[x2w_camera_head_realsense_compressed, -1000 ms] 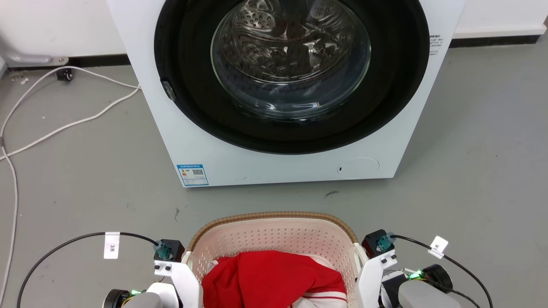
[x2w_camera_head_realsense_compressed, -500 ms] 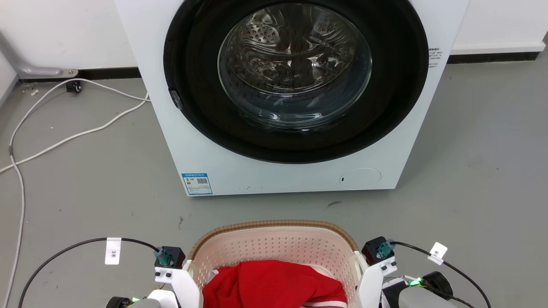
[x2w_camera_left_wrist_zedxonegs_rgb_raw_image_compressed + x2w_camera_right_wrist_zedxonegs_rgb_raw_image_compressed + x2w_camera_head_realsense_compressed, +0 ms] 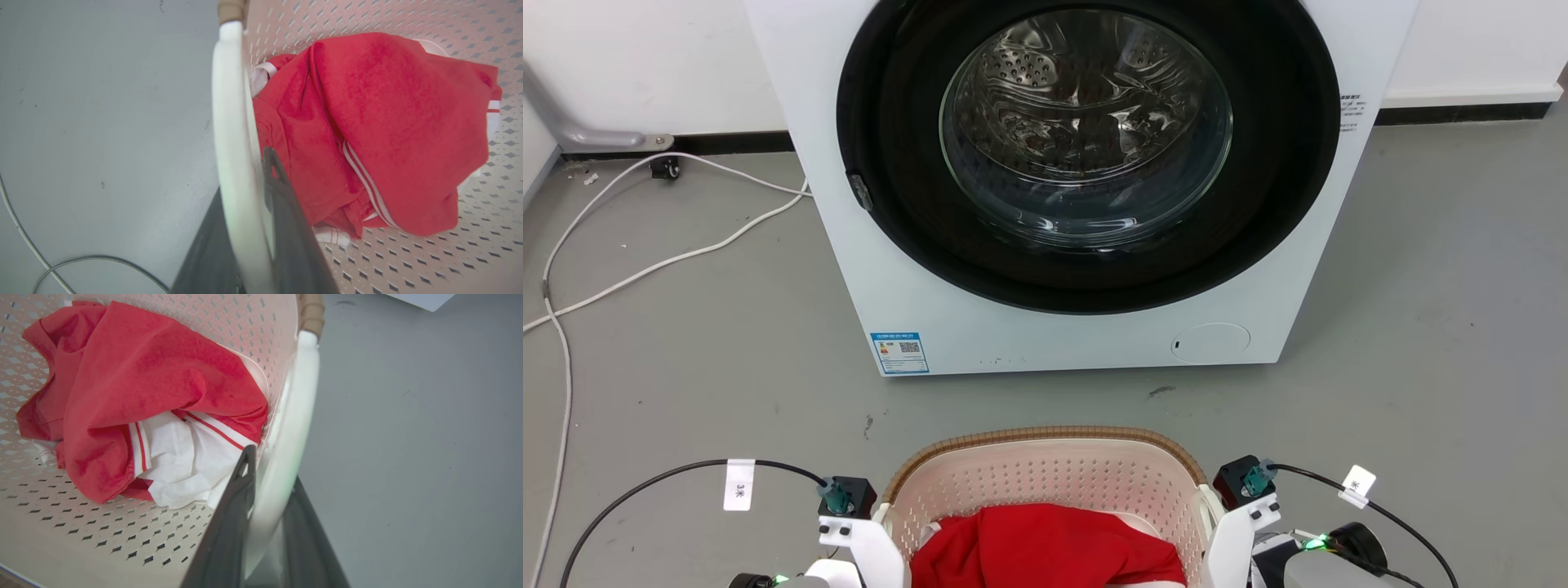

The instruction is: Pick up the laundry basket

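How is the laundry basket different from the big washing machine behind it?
The laundry basket is much smaller than the washing machine. The laundry basket is cream with rows of little holes and a brown rim; the washing machine is smooth white with a big dark round door. The laundry basket opens at the top and holds red clothes; the washing machine's door faces the front. Both are pale-coloured.

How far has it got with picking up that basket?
Done: the left gripper clamps the left handle, and the right gripper the right handle. In hand: holding the laundry basket from both sides. Left: the lift; whether it is off the floor cannot be told.
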`<state>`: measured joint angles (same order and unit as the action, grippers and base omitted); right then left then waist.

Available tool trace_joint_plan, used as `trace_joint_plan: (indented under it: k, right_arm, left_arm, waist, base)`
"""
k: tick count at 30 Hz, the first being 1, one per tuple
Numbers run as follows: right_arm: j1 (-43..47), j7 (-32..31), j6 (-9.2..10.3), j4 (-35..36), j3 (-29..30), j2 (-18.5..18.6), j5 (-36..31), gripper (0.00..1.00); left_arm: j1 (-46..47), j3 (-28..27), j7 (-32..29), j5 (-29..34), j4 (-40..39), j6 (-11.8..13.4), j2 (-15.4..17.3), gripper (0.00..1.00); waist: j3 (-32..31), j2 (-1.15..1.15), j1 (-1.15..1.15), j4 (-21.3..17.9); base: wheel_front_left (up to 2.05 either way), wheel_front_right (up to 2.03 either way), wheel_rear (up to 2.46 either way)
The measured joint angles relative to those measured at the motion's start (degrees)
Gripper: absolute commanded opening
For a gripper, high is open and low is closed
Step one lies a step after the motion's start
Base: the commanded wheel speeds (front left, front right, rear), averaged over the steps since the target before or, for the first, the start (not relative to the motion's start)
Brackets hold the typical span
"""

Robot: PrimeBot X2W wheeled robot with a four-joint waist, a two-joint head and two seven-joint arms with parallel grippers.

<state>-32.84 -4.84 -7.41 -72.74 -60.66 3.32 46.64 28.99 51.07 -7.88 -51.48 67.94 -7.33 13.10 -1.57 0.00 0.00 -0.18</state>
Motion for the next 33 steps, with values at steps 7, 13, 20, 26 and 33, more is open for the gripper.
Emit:
trace_joint_plan:
  k: [7,13,20,26,33]
  right_arm:
    - [-0.01,-0.01,0.00,-0.03,-1.08,0.08,0.94,0.00]
    - [-0.03,-0.02,0.00,-0.08,-1.94,0.10,1.85,0.00]
    - [-0.06,-0.10,0.00,-0.15,-2.86,0.16,2.82,0.00]
    - [-0.08,-0.09,0.00,-0.26,-3.57,0.21,3.52,0.00]
    - [-0.13,-0.08,0.00,-0.40,-4.32,0.21,4.26,0.00]
  left_arm:
    - [0.01,1.31,0.09,-1.33,0.30,0.00,-0.01,0.00]
    - [0.02,2.31,0.27,-2.32,0.54,0.00,0.00,0.00]
    - [0.03,3.42,0.52,-3.75,0.71,0.00,0.00,0.00]
    - [0.10,4.33,0.77,-4.67,0.78,0.00,0.03,0.00]
    - [0.27,5.38,0.77,-5.70,0.89,0.00,0.10,0.00]
  waist:
    - [0.05,0.00,0.01,0.16]
    - [0.20,0.00,0.01,0.27]
    - [0.28,0.00,0.00,0.25]
    - [0.34,0.00,0.01,0.22]
    - [0.44,0.00,0.00,0.21]
  base:
    - [0.00,0.00,0.00]
    - [0.00,0.00,0.00]
    - [0.00,0.00,0.00]
    - [0.00,0.00,0.00]
    - [0.00,0.00,0.00]
